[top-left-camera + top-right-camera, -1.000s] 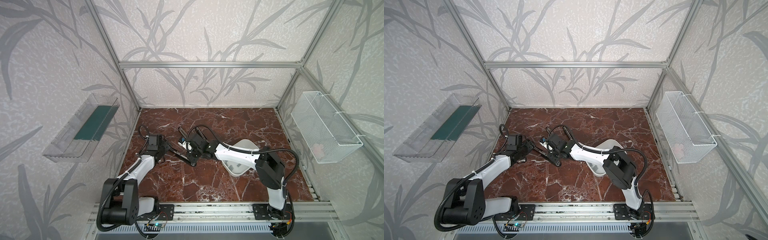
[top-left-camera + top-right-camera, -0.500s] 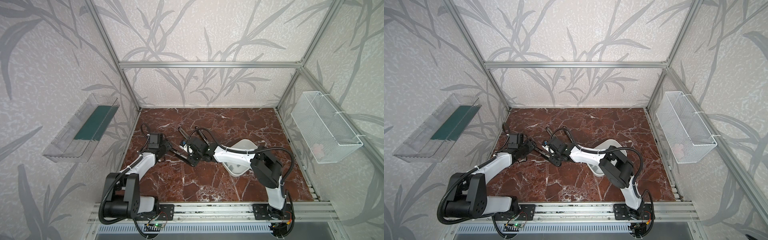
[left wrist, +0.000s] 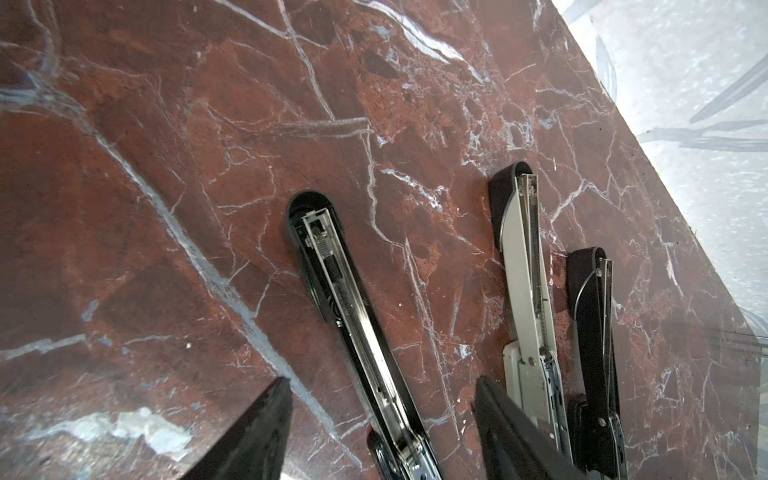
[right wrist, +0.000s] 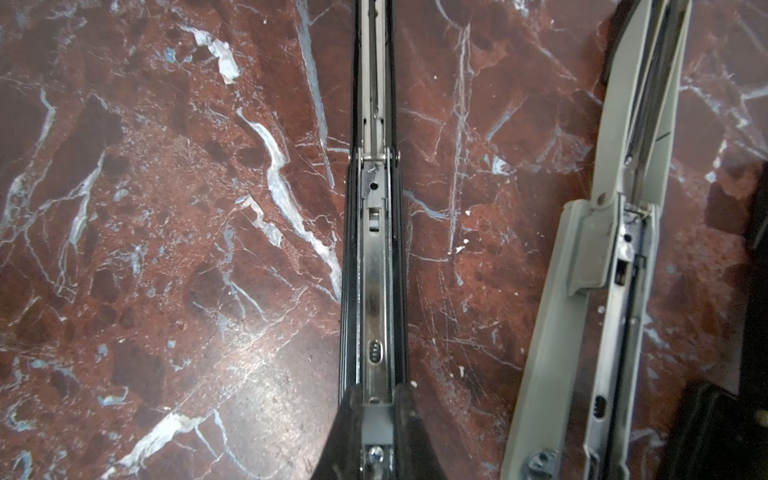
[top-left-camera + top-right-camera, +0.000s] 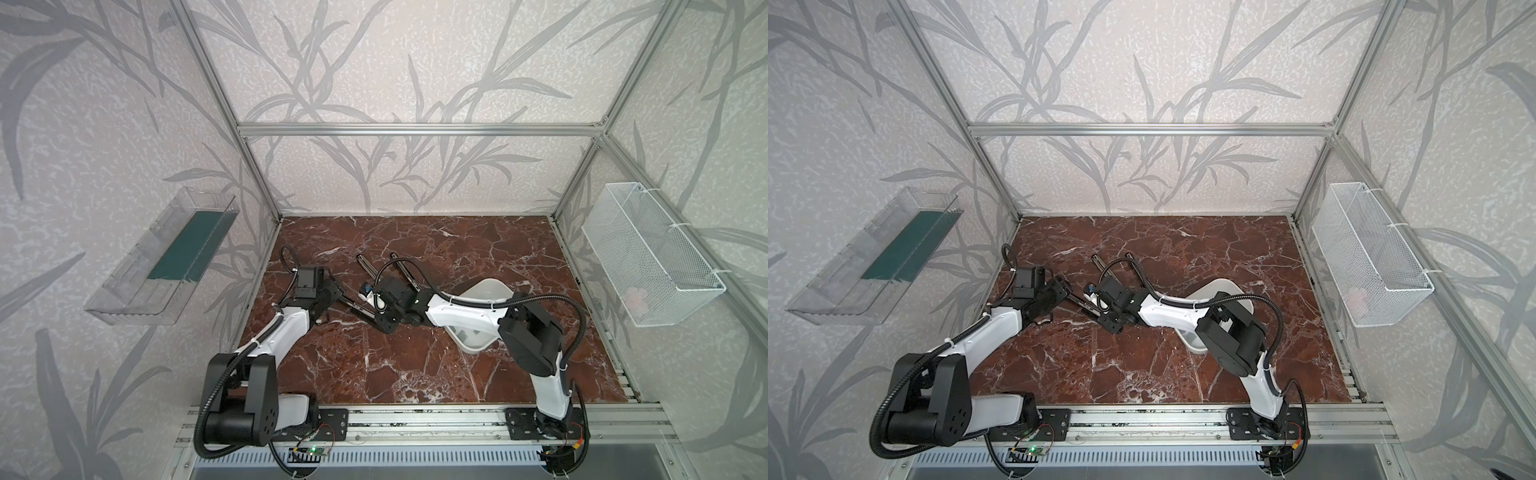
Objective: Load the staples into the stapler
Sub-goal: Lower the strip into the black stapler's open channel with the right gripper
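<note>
Your right gripper (image 4: 379, 390) pinches the opened black stapler (image 4: 374, 249) on the table (image 5: 415, 374), left of its middle, your left gripper (image 3: 381, 380) hangs spread astride it, and the staples (image 5: 469, 333), faint grey bits, appear to lie in the white dish (image 5: 491, 283) toward the right edge, so loading remains undone.

You are looking at a red-brown marble-patterned tabletop (image 5: 374, 365) that is carrying three staplers, all lying opened out flat. A black stapler (image 3: 345, 299) is sitting apart from the other two, while a grey stapler (image 3: 525, 266) is lying just beside a second black stapler (image 3: 592, 316). A white bowl (image 5: 490, 284) is resting to their right in both top views.
</note>
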Tool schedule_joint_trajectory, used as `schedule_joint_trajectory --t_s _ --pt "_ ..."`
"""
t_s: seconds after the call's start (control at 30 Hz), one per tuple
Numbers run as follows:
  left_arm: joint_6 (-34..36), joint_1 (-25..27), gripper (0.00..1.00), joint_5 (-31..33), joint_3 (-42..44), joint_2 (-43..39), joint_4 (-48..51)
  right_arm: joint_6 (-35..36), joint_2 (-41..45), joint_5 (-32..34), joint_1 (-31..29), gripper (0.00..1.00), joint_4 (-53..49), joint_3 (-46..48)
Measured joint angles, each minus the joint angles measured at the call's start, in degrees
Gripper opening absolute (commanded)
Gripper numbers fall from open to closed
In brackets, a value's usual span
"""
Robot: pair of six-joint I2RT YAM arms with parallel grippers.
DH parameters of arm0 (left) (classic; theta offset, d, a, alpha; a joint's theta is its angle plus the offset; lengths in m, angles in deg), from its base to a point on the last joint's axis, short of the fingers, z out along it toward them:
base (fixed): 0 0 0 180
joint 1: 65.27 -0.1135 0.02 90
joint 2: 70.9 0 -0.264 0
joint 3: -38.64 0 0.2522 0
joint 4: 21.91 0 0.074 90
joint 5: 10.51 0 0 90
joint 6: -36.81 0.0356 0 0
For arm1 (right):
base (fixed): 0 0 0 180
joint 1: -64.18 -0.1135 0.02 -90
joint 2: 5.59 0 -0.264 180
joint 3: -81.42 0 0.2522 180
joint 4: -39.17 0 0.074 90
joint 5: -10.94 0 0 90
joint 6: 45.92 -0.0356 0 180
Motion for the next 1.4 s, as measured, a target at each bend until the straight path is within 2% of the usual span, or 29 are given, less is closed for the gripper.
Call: schedule_joint_trajectory --t_s 1.17,1.3,1.4 --pt "0.20 0.00 0.71 0.79 0.04 -1.31 0.26 0.02 -0.52 0.15 0.00 0.07 0.02 0.48" --pt "0.20 0.00 0.71 0.81 0.09 -1.31 0.26 0.04 -0.52 0.63 -0.02 0.18 0.00 0.48" --pt "0.20 0.00 0.71 0.79 0.22 -1.33 0.28 0.07 -0.52 0.98 -0.02 0.19 -0.07 0.48"
